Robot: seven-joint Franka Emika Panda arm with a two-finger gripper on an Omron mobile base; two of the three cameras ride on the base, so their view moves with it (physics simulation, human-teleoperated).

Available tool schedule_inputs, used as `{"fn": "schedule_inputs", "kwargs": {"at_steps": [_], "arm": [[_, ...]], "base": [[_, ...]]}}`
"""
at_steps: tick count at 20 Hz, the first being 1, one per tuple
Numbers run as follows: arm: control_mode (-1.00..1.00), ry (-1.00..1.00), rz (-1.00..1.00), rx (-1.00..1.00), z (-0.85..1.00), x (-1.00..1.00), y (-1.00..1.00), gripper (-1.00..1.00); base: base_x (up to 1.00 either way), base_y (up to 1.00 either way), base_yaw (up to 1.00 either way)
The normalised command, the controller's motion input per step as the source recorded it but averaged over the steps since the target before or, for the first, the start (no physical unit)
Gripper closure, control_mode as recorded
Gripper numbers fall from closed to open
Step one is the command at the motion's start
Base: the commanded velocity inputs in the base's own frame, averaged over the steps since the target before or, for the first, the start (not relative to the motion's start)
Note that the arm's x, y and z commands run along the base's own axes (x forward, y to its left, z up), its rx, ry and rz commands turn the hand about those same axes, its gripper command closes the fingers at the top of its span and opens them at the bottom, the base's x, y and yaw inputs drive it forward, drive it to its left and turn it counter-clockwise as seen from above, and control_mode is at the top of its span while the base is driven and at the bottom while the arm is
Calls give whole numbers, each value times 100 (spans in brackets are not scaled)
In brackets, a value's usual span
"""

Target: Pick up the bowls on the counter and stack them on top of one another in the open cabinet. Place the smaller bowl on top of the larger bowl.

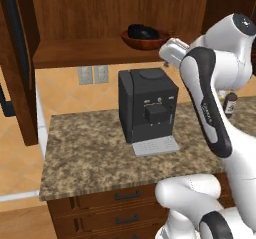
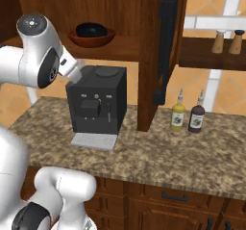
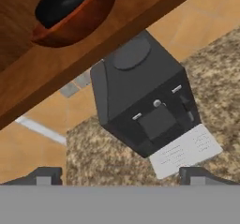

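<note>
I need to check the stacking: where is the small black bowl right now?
The smaller bowl sits inside the larger bowl on the open cabinet shelf, above and behind the coffee machine, in both base views.

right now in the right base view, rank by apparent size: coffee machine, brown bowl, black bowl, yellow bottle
1. coffee machine
2. brown bowl
3. black bowl and yellow bottle: too alike to rank, at different depths.
</note>
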Motion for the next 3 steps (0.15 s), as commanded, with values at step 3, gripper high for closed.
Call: {"fn": "schedule_inputs", "kwargs": {"at_steps": [3], "arm": [[-100,0,13,-3,-35,-78,0,-100]], "base": [[0,0,0]]}}
